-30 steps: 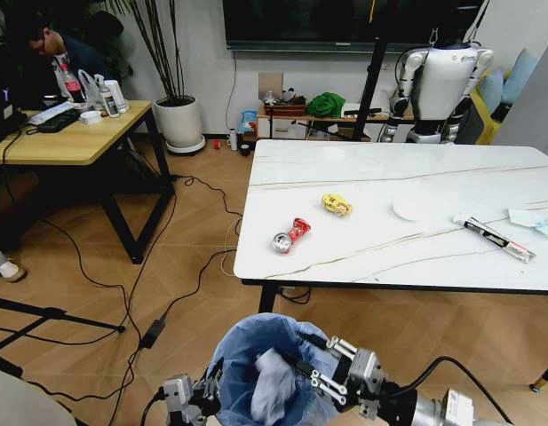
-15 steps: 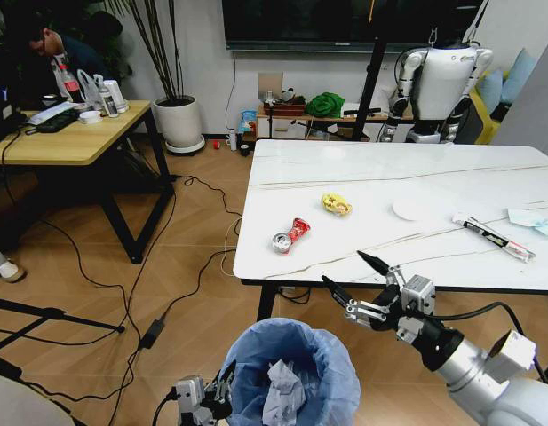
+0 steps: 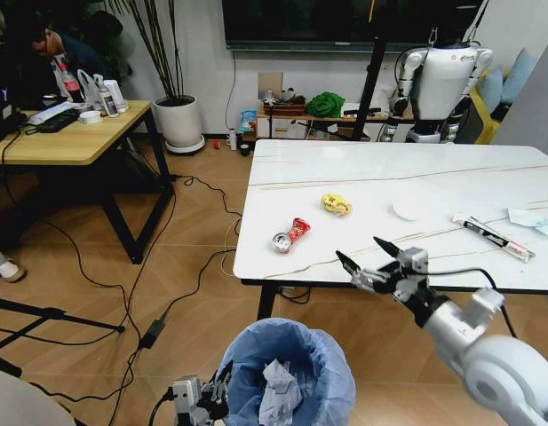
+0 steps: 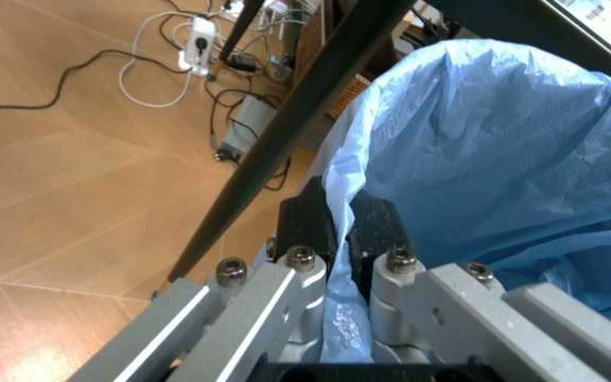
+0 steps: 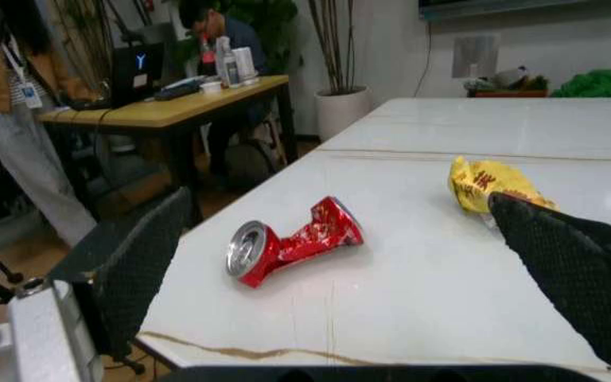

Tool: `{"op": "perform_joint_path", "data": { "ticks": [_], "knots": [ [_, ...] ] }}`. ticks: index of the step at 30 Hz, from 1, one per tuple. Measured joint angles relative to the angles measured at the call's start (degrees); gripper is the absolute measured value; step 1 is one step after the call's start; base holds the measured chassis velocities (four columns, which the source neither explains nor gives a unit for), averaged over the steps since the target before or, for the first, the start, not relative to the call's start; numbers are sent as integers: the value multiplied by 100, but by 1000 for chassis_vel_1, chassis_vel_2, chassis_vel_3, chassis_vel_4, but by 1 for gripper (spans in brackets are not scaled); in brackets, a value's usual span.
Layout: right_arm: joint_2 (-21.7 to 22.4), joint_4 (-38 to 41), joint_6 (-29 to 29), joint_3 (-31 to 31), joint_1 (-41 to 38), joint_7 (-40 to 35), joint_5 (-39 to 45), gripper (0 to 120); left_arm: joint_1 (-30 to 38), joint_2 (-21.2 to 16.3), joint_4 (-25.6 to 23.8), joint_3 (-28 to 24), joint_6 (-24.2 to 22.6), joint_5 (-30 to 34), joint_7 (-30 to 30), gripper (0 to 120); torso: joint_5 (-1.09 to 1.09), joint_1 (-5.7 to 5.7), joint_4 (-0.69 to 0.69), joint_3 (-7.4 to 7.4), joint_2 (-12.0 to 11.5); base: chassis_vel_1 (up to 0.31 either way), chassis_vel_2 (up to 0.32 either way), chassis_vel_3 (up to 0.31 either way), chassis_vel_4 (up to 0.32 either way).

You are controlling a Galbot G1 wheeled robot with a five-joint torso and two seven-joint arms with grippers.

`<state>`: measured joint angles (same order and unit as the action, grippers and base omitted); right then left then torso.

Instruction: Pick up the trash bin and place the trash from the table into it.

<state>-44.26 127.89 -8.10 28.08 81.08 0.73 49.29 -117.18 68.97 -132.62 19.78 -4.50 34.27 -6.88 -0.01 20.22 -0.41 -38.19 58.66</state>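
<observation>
Blue bag (image 4: 476, 159) between left fingers (image 4: 308, 223)

So the bench (image 3: 451, 191) is a big white marble-look top with thin brown veins running across it, sitting on black legs over a wooden floor (image 3: 185, 266) that has black cables snaking around. Near the bench's front-left corner there's a crushed red-silver can (image 3: 289, 236) lying on its side, open end facing the edge. A bit further in sits a crumpled yellow wrapper (image 3: 337, 204), apart from the can. Off to the right is a flat white disc (image 3: 414, 209), then a long thin wrapper (image 3: 493, 237) lying diagonally, and a pale-blue tissue (image 3: 533, 220) right at the far right edge.
</observation>
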Motion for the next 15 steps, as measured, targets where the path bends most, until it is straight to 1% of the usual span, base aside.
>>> {"op": "perform_joint_path", "data": {
  "ticks": [2, 3, 7, 9, 11, 12, 14, 15],
  "knots": [
    [-13, -169, -59, -348, -331, -84, 39, 100, -92, 55, -24, 99, 27, -41, 23, 0, 1, 0, -1, 0, 0, 0, 0, 0, 0],
    [-13, -169, -59, -348, -331, -84, 39, 100, -92, 55, -24, 99, 27, -41, 23, 0, 1, 0, -1, 0, 0, 0, 0, 0, 0],
    [-132, -513, -97, -1093, -921, -183, -40, 100, -222, 136, -73, 258, 45, -71, 44, 0, 1, 0, -2, 0, 0, 0, 0, 0, 0],
    [-151, -561, -97, -1194, -1020, -183, -58, 100, -229, 147, -80, 279, 45, -72, 45, 0, 1, 0, -2, 0, 0, 0, 0, 0, 0],
    [-216, -754, -84, -1559, -1391, -180, -96, 100, -250, 185, -96, 337, 46, -71, 46, 0, 0, 0, -1, 0, 0, 0, 0, 0, 0],
    [-216, -754, -84, -1559, -1391, -180, -96, 100, -250, 185, -96, 337, 46, -71, 46, 0, 0, 0, -1, 0, 0, 0, 0, 0, 0],
    [-264, -912, -65, -1820, -1671, -169, -115, 100, -257, 217, -102, 370, 45, -70, 50, 0, 1, 0, 0, 0, 0, 0, 0, 0, 0],
    [-264, -912, -65, -1820, -1671, -169, -115, 100, -257, 217, -102, 370, 45, -70, 50, 0, 1, 0, 0, 0, 0, 0, 0, 0, 0]
  ]
}}
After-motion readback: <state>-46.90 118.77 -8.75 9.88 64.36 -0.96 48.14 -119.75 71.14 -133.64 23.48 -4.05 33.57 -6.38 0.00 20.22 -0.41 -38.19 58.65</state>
